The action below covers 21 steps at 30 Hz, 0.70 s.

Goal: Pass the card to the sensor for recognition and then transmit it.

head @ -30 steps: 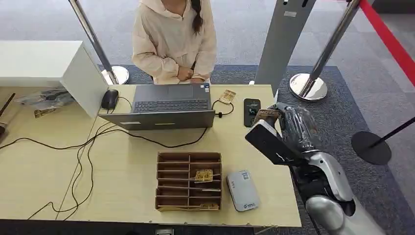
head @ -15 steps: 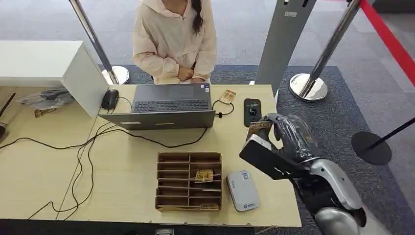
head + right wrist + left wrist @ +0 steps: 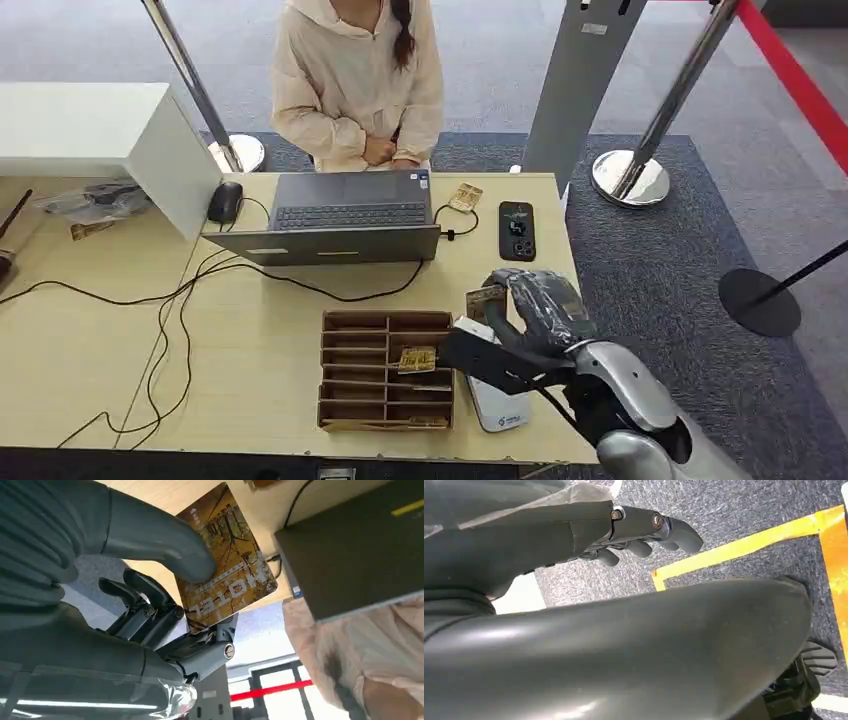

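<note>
Head view: I have the right robot hand [image 3: 535, 305] pinching the brown printed hotel card [image 3: 484, 301] above the flat white sensor pad [image 3: 495, 390] near the pale wooden surface's [image 3: 260, 340] front right corner; I should lower it flat, keeping thumb pressure steady.

The card [image 3: 227, 575] is brown and gold with the word HOTEL on it. It is held up in the air, just above the small grey sensor [image 3: 497, 396] lying flat on the table.
</note>
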Motion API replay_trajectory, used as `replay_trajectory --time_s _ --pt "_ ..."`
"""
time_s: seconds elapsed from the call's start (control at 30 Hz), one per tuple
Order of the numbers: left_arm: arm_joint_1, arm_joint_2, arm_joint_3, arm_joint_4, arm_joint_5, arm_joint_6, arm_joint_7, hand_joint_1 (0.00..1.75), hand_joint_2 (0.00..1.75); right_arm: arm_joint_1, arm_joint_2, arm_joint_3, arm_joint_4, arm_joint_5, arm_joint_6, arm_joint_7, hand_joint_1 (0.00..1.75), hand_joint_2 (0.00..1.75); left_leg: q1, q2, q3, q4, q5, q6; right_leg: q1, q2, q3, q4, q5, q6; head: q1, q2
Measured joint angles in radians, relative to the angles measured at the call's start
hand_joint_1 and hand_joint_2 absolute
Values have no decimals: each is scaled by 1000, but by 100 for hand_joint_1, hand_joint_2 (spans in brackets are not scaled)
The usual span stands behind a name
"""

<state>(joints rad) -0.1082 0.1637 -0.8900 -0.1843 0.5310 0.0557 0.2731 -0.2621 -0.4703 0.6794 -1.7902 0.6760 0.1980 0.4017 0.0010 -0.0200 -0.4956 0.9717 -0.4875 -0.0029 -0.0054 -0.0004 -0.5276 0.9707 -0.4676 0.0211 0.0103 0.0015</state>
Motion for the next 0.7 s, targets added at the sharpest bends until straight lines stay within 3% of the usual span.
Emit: replay_trajectory --time_s 0.27,0.7 --pt "0 3 0 0 2 0 0 0 0 -6 26 49 59 21 23 -6 175 175 0 0 0 0 0 0 0 0 0 0 0 0 0 0" --pt "0 3 0 0 11 0 0 0 0 -45 34 121 142 63 133 24 175 175 0 0 0 0 0 0 0 0 0 0 0 0 0 0"
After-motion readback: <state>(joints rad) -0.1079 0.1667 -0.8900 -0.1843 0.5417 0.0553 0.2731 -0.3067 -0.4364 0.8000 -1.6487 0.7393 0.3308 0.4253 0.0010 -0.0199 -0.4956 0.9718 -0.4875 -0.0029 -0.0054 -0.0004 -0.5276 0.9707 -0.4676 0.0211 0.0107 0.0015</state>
